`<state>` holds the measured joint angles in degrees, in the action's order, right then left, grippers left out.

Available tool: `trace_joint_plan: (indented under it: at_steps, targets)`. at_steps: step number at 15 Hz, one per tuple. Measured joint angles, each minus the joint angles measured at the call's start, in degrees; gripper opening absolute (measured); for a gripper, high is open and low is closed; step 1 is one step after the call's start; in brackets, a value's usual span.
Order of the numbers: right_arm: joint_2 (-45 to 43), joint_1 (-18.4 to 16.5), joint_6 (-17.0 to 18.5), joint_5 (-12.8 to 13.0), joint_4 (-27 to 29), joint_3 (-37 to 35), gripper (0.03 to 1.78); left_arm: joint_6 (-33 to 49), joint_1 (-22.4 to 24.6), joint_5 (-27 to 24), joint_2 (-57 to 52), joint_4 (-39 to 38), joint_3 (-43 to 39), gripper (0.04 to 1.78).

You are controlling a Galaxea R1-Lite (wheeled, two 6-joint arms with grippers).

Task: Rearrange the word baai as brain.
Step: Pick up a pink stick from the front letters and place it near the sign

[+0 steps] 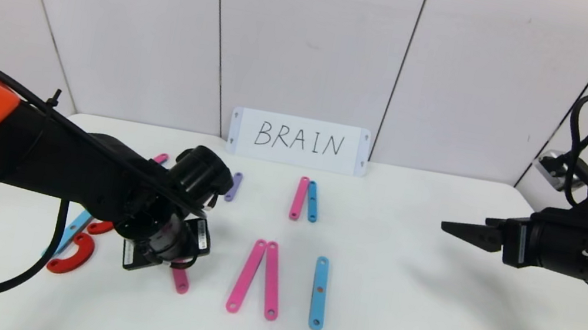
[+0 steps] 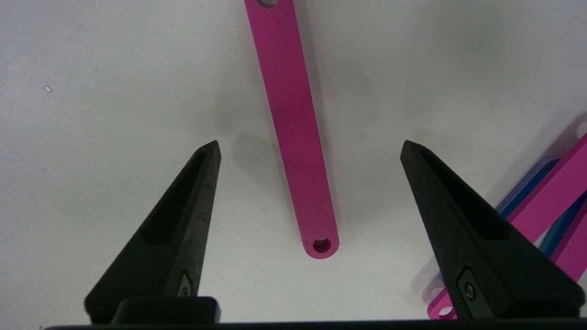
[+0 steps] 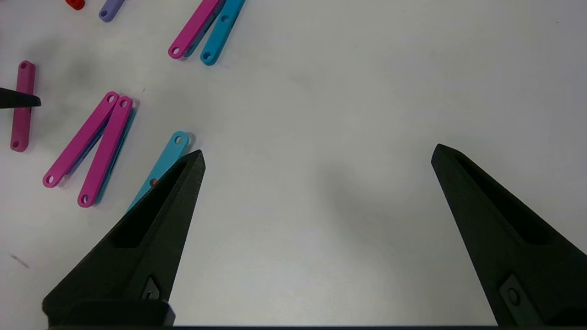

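The plastic letter pieces lie flat on the white table. My left gripper (image 2: 309, 149) is open and hovers low over a single pink bar (image 2: 293, 128), which lies between its fingers untouched; in the head view that bar (image 1: 180, 280) pokes out from under the left wrist. Two red C-curves (image 1: 71, 256) and a blue bar (image 1: 73, 228) lie at the left. Two pink bars (image 1: 257, 278) form a narrow V in the middle, with a blue bar (image 1: 319, 293) beside them. My right gripper (image 1: 448, 226) is open and empty above the bare right side (image 3: 318, 153).
A pink and blue pair (image 1: 305, 198), a purple bar (image 1: 233, 186) and a pink tip (image 1: 161, 157) lie farther back. The white BRAIN card (image 1: 298, 140) leans on the back wall. The left arm hides part of the left pieces.
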<state>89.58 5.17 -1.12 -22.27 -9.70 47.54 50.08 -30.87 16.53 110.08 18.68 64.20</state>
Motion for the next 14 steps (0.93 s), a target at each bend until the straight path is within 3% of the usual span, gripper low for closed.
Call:
trace_joint_plan:
  at_steps: [4,6,14]
  targets:
    - [0.02,0.00,-0.02,0.01,0.00,0.00,1.73,0.00,0.02,-0.05,0.98,0.01,0.02,0.55]
    - [0.00,0.00,0.00,0.00,-0.02,0.00,1.73,-0.02,0.02,-0.02,1.22,0.01,0.07,0.31]
    - [-0.13,0.00,-0.04,0.11,0.01,-0.09,1.73,-0.05,0.02,-0.02,1.11,0.23,-0.06,0.27]
